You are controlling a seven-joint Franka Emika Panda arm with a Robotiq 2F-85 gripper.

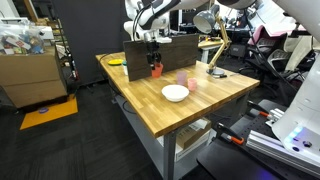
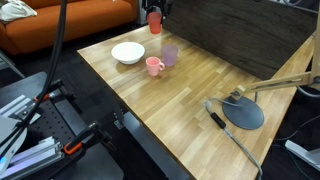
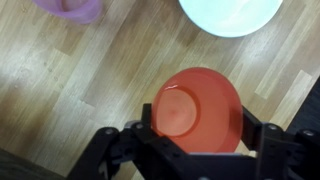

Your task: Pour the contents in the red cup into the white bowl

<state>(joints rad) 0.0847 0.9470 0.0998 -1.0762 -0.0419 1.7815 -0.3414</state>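
While the jaws are clamping the cup point(image 3: 197, 108) by its sides, it is pointing mouth-up, long axis vertical, apart from the bowl point(image 3: 230, 15) on the bench point(image 3: 60, 90).

Upright red cup point(image 3: 195, 108) near white bowl point(image 3: 230, 15)

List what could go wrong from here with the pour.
1. The red cup, gripped in the tool, is not over the white bowl; tipping now would likely spill onto the table.
2. The lilac cup and pink cup stand beside the bowl; the move across might knock them.
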